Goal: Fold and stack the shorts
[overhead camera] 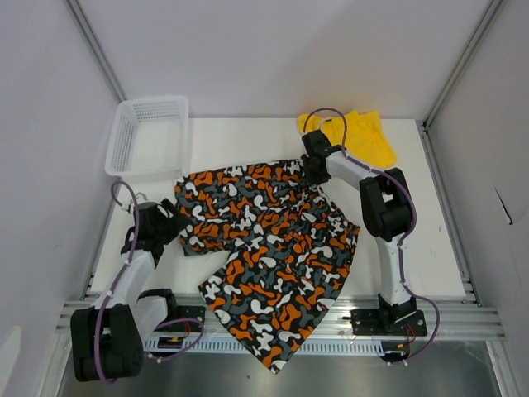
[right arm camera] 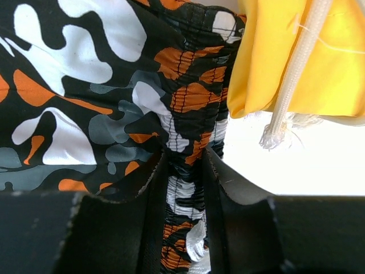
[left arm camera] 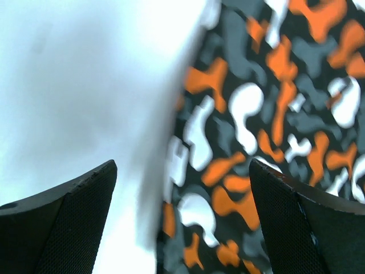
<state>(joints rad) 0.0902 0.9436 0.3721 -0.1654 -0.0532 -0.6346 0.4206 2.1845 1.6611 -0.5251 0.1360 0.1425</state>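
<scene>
Orange-blotched patterned shorts [overhead camera: 273,240]: your right gripper [right arm camera: 185,154] clamps their waistband beside the yellow shorts [right arm camera: 279,57]; left gripper [left arm camera: 182,165] gapes over their edge.

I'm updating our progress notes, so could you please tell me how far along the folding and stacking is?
Only the yellow shorts look folded yet. The patterned shorts lie unfolded, partly hanging over the near edge. In hand: the right tool pinches their waistband, the left tool is open at their side edge. Left: folding the patterned shorts, then stacking.
</scene>
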